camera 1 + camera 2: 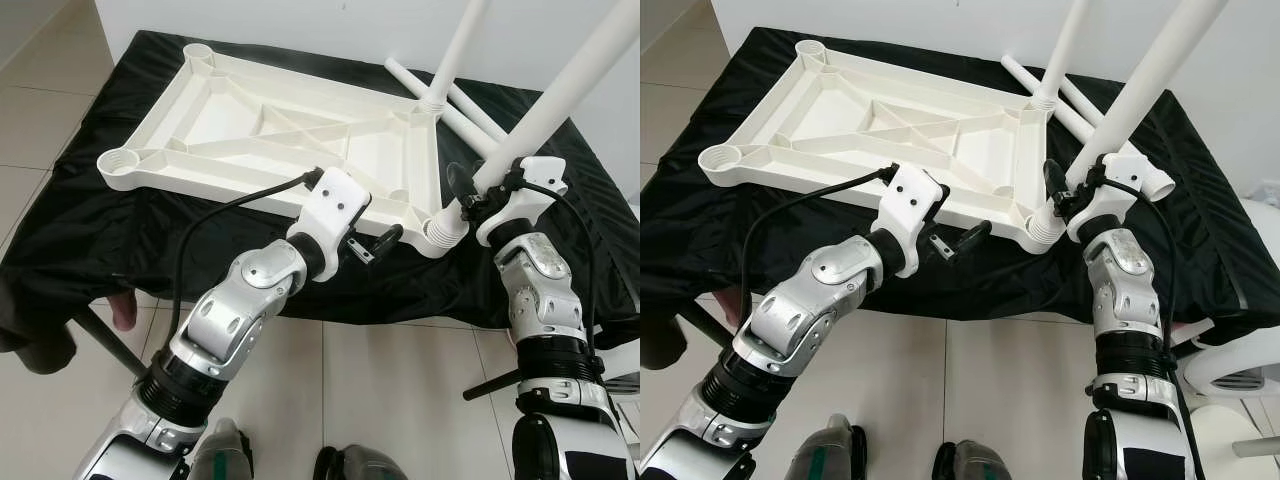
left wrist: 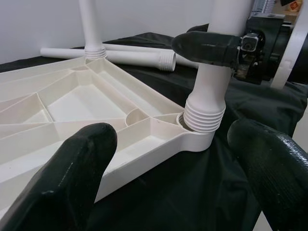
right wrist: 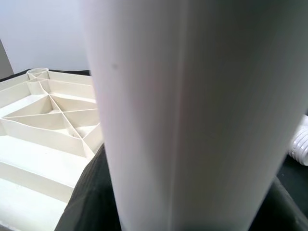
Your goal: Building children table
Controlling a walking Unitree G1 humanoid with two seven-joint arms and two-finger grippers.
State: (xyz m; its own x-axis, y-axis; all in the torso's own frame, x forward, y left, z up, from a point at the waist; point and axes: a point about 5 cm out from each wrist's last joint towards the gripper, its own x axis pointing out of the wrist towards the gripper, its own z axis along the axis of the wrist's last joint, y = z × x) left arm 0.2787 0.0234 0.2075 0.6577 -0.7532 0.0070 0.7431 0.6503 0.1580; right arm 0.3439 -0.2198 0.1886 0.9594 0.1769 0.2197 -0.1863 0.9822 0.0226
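Child's tabletop (image 1: pixel 270 135): white moulded plastic, rectangular, lying upside down on a black-draped table (image 1: pixel 90 215); underside ribbed with diagonal and cross struts, a round socket at each corner.

Near-right leg (image 1: pixel 560 95): smooth white plastic tube, ridged threaded collar at its foot, resting askew at the mouth of the tabletop's near-right corner socket (image 2: pixel 197 139) and leaning up and away to the right. Far-right leg (image 1: pixel 455 50): same make, standing in the far-right socket. Loose legs (image 1: pixel 470 110): two more white tubes with threaded ends, lying flat on the cloth just beyond the far-right corner. Left-hand sockets open, no tubes in them.

Right gripper (image 1: pixel 470 195): jaws closed around the near-right leg just above its ridged collar; one black finger (image 2: pixel 207 45) seen wrapped across the tube in the left wrist view. White wrist housing and black cable beside the leg.

Left gripper (image 1: pixel 380 243): held low at the tabletop's near edge, jaws spread wide, holding nothing; rounded, matt-black rubbery fingers (image 2: pixel 72 168) either side of the near-right corner in the left wrist view. Black cable looping from its white wrist housing.

Cloth (image 1: pixel 130 100): black, glossy, creased, covering the table and hanging over its edges. Floor (image 1: pixel 390 380): pale square tiles with grey joints. Wall (image 1: pixel 330 25) behind: plain white.
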